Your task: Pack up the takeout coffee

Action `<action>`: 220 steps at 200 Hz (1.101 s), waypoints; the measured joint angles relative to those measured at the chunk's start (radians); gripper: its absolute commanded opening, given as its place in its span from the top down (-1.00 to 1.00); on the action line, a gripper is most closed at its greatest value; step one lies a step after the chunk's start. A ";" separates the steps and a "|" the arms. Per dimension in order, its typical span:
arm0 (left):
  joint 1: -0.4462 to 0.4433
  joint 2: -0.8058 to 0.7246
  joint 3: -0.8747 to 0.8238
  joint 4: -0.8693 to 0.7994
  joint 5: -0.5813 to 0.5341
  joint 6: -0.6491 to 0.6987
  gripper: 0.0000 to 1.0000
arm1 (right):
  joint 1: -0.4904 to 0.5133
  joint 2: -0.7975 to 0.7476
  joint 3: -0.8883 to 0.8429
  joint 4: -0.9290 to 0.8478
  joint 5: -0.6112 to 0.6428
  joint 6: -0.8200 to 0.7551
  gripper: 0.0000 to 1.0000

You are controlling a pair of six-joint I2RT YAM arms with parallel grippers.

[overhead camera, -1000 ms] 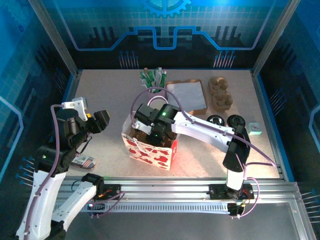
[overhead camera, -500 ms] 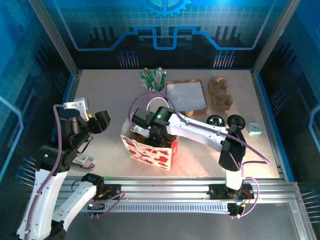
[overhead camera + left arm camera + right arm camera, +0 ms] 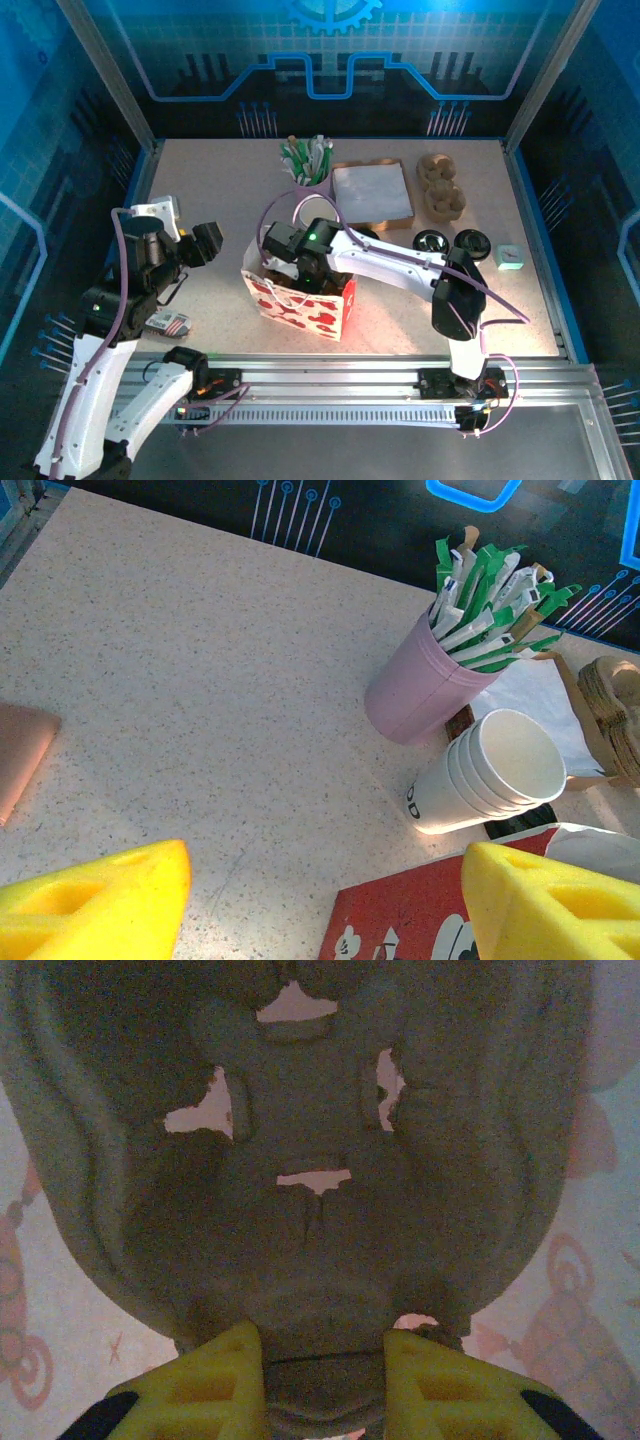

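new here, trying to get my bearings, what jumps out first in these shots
The red-and-white gift bag at the table's near middle, with the right arm reaching into it. Inside, the right gripper pinches a brown pulp cup carrier. At the back stands a pink cup bristling with green-white sticks.

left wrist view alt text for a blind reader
A tilted stack of white cups sits beside a pink cup of green-white sticks on a speckled table. The open left gripper frames a red patterned bag edge below.
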 measured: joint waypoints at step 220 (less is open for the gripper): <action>0.000 0.017 -0.006 0.003 0.014 0.000 -0.45 | -0.001 0.056 -0.159 0.145 0.027 0.013 0.49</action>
